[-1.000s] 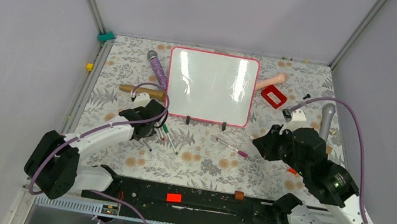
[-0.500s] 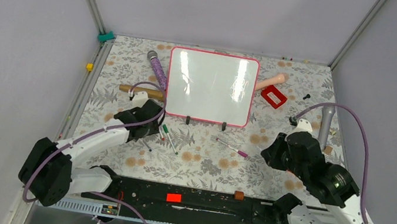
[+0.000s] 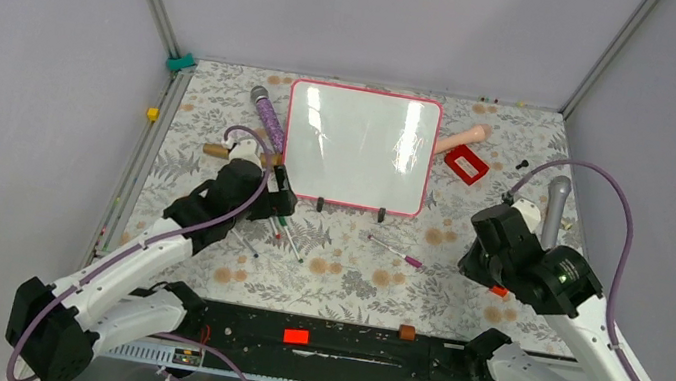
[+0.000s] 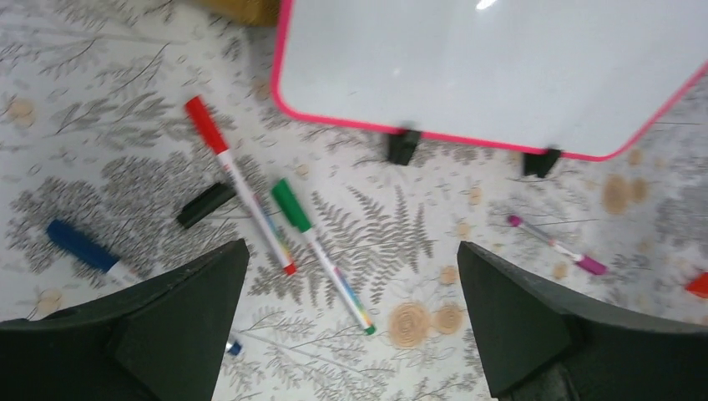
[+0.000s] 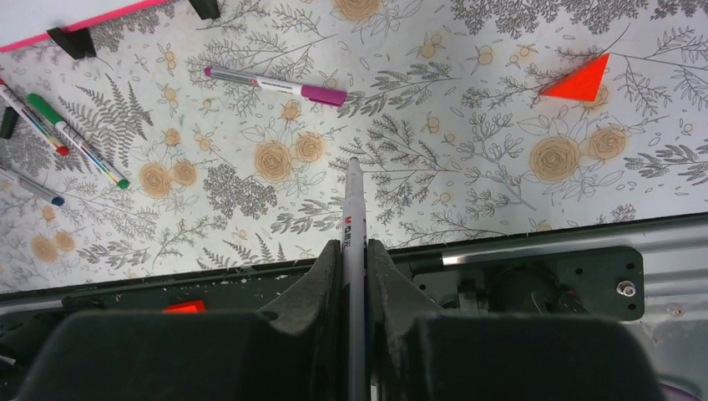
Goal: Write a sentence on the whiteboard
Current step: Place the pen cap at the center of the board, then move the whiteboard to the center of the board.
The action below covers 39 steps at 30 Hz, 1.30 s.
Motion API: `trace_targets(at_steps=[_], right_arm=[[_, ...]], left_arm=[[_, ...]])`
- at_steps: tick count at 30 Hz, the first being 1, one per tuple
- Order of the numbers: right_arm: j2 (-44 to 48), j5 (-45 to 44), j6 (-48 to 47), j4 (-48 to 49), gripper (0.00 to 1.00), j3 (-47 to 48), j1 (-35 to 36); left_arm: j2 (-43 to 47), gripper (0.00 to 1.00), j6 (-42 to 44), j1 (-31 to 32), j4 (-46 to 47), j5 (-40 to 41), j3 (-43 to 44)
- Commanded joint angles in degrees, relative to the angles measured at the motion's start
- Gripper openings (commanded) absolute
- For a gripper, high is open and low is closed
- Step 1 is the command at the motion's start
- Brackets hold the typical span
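The whiteboard [image 3: 360,148], white with a pink frame, stands on two black feet at the back of the table. Its face shows only glare, and no sentence shows on it. My left gripper [image 3: 278,190] hangs open by the board's near left corner, nothing between its fingers [image 4: 352,251]. Below it lie a red marker [image 4: 238,180], a green marker [image 4: 321,255], a blue marker [image 4: 83,246] and a black cap [image 4: 204,205]. My right gripper [image 5: 354,246] is shut on a white marker [image 5: 354,200], whose tip points out over the floral cloth. From above, that gripper [image 3: 478,252] sits right of centre.
A pink marker [image 5: 271,83] lies in front of the board, an orange triangle [image 5: 580,81] to its right. A purple cylinder [image 3: 269,118] and a wooden roller [image 3: 216,149] flank the board's left. A red frame block [image 3: 465,164] and grey handle [image 3: 555,205] sit right.
My left gripper has opened wide and reached forward toward the board's near left corner. The right arm has drawn back to the right, still holding its marker.
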<state>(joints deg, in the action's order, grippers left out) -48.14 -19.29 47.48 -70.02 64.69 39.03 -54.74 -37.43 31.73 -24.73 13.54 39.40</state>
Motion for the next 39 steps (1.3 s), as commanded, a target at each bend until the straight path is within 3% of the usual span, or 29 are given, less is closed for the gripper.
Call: trace_targets(at_steps=[1,7,11,15,19,22,28,31,35,39], right_arm=[[-0.2,1.5,-0.1,0.3,0.0,1.6,-0.1],[7.0,9.9,-9.3,13.9,0.0,-3.9,-0.1],[10.3,5.9,-9.5,23.1,0.0,-7.3,-0.1],[6.3,2.6,-11.2,30.7,0.0,-6.0,-0.1],[-2.5,4.1,-15.3,32.2,0.0,0.9,-0.1],[-6.3,7.4,-18.0,33.4,0.0,3.9,-0.1],[-3.8,16.6,-19.3,44.2,0.0,-4.4,-1.1],[-2.3,15.0,-18.3,44.8,0.0,-7.0,-1.4],[1.8,14.1,-19.4,46.5,0.0,-11.0,-1.4],[1.0,20.8,-24.4,42.5,0.0,-8.7,-2.0]], left_arm=[[3.2,0.99,2.5,0.0,10.7,-6.2,-1.4],[6.0,0.99,3.5,0.0,10.4,-10.4,-4.6],[8.8,0.99,1.0,0.0,7.9,-9.2,-6.2],[11.3,0.99,-2.4,0.0,7.5,-10.1,-7.1],[14.3,0.99,-7.2,0.0,6.2,-3.4,-8.7],[16.3,0.99,-4.0,-0.1,9.0,-6.5,-10.0],[15.9,0.99,0.3,-0.1,16.8,-17.7,-11.0],[13.9,0.99,0.9,0.0,18.5,-20.3,-10.5],[12.7,0.99,1.4,0.0,22.4,-21.1,-12.1],[12.7,0.99,2.2,0.0,25.2,-18.9,-13.9]])
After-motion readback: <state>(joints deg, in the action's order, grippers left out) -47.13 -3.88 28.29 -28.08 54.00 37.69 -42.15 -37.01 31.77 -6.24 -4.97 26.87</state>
